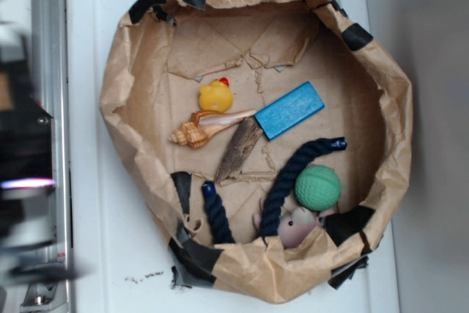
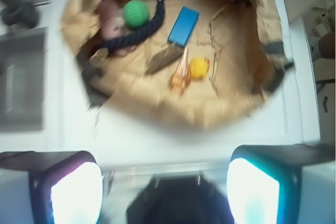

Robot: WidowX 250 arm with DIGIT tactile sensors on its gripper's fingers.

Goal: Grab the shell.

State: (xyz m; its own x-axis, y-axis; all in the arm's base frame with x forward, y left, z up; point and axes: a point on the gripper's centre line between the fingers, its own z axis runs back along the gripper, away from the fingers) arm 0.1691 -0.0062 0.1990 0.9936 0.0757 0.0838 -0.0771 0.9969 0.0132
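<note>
We are at the approach step: nothing is held yet, and our gripper (image 2: 165, 192) hangs outside the brown paper nest (image 1: 381, 71) that sits on the white bench (image 1: 95, 240). In the wrist view our two fingers (image 2: 73, 192) stand wide apart at the bottom of the picture, empty, with the nest's near rim ahead of them and the whole picture blurred. In the exterior view only a dark smear of the arm shows at the bench's left edge.

The shell (image 1: 205, 128) lies on the nest's floor, left of centre in the exterior view, its fat whorled end toward the left wall and its thin tail pointing at the blue block (image 1: 290, 110). The yellow duck (image 1: 216, 97) sits just beside it on the far side, seemingly touching. The bark piece (image 1: 238, 150) lies just beside the tail on the other side, and the tail tip seems to meet the block's end. The navy rope (image 1: 293, 177), green ball (image 1: 317, 187) and a pinkish toy (image 1: 295, 226) are well apart from it, near the nest's rim.

We judge the next move calls for carrying the open fingers over the rim, lining them across the shell's thicker body and away from the tail, then descending with one finger between shell and duck. The risk, as we see it, is nipping the duck or bark instead.
</note>
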